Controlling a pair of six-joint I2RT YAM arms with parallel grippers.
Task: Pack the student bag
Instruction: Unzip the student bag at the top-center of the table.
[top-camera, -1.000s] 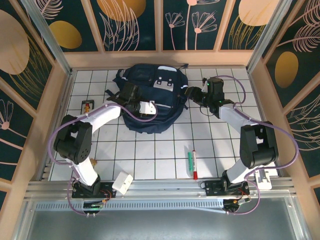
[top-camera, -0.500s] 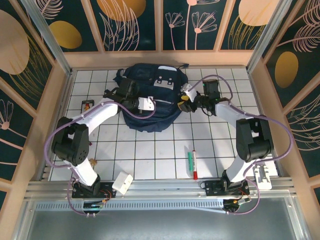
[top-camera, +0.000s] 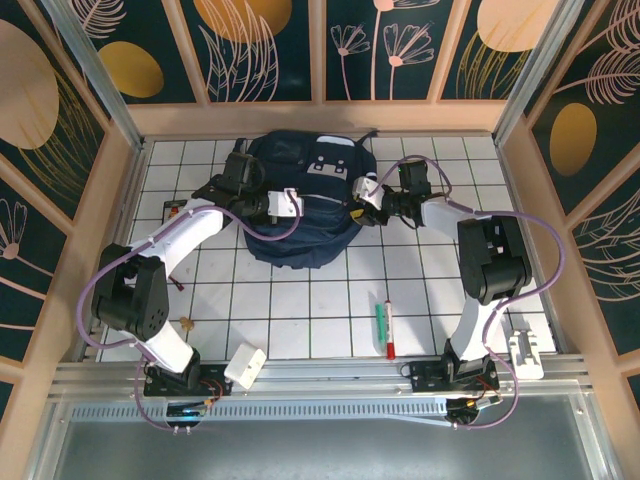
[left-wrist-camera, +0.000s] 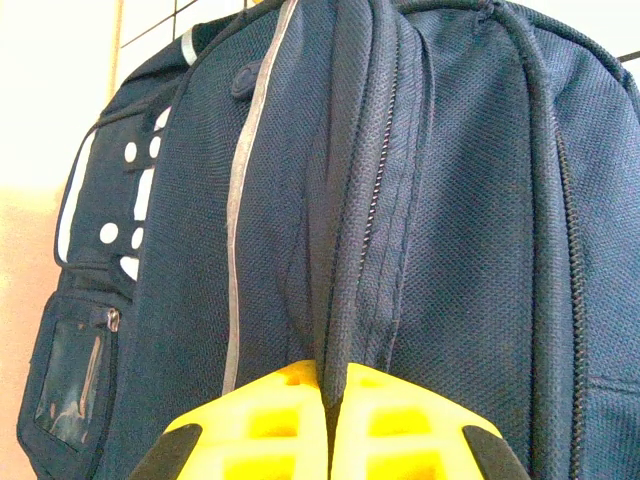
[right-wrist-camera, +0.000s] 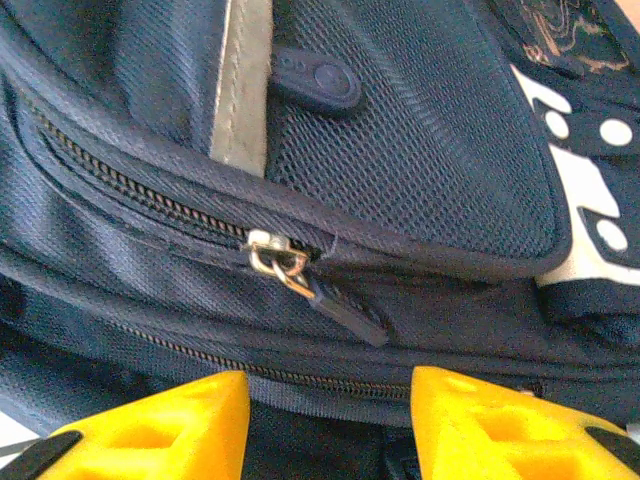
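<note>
Pinched left gripper (left-wrist-camera: 330, 392) shut on a fold of bag (left-wrist-camera: 450, 200); swung right gripper (right-wrist-camera: 330, 395) leftward, up against bag's right side near zipper (right-wrist-camera: 290, 265).

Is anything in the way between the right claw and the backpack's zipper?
Nothing visible. The right gripper is open close to the student bag, and the zipper pull lies just ahead of its fingers with no other object between. The left gripper is shut on a fold of the bag.
</note>
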